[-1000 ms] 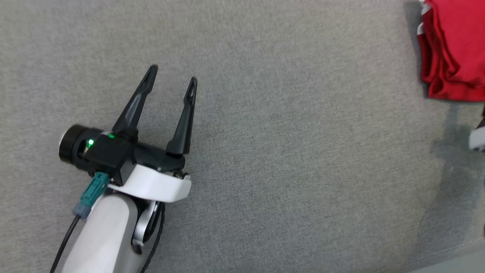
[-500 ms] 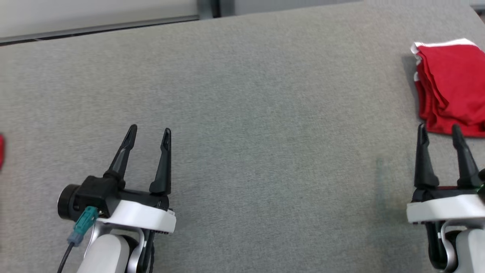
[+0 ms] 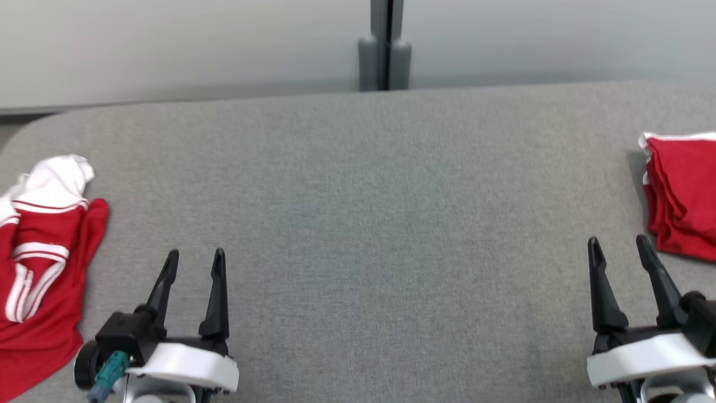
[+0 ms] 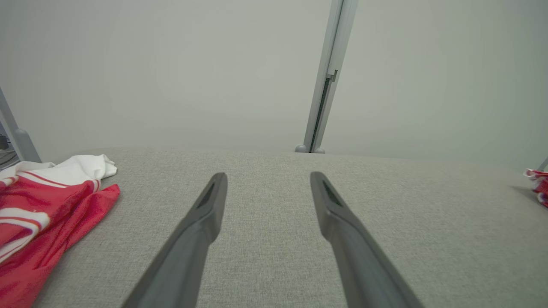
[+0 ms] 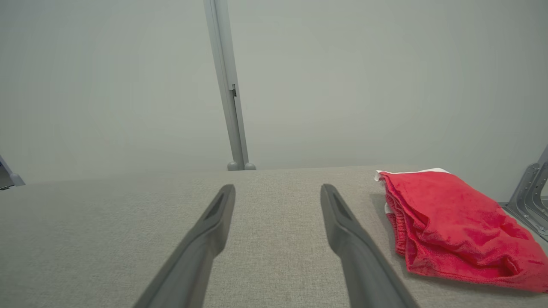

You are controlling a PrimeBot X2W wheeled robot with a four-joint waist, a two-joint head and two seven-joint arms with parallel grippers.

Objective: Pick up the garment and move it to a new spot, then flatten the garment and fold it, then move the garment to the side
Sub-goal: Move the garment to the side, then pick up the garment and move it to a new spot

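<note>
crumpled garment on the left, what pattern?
Red with white stripes and a white section; head view shows it best.

Looks like a robotics lab or test cell to me. There's a big table [image 3: 358, 184] covered in plain grey fabric. Blank pale grey partition panels [image 3: 168, 50] run behind its far edge, joined by a metal post [image 3: 384, 50], with a bare metal bracket [image 5: 527, 196] off the right edge. A crumpled red-and-white garment [image 3: 39, 263] sits at the left edge and a folded red garment [image 3: 685, 196] at the right.

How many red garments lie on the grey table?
2. A crumpled red-and-white garment lies on the left; a folded red garment lies on the right. More may be out of view.
</note>
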